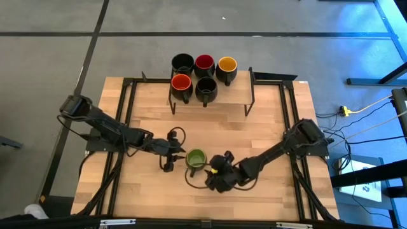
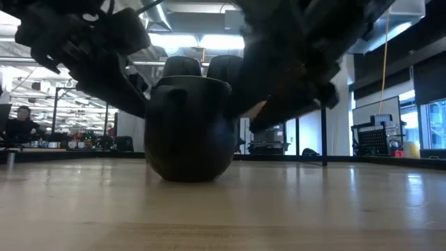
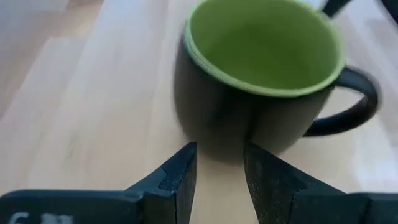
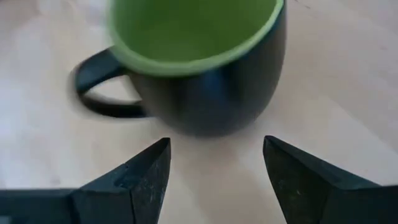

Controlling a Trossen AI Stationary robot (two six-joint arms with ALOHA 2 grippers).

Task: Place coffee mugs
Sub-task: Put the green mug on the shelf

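On the table (image 1: 267,121), seen from above, the green-lined mug (image 1: 196,159) stands upright between the left tool (image 1: 173,154) and the right tool (image 1: 215,170). Both wrist views show each tool's fingers parted and empty, just short of the mug.

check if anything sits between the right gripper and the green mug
Nothing visible does. The right gripper is open and faces the green mug across bare wood tabletop.

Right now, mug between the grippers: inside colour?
Green inside, dark outside; the mug shows best in the left wrist view.
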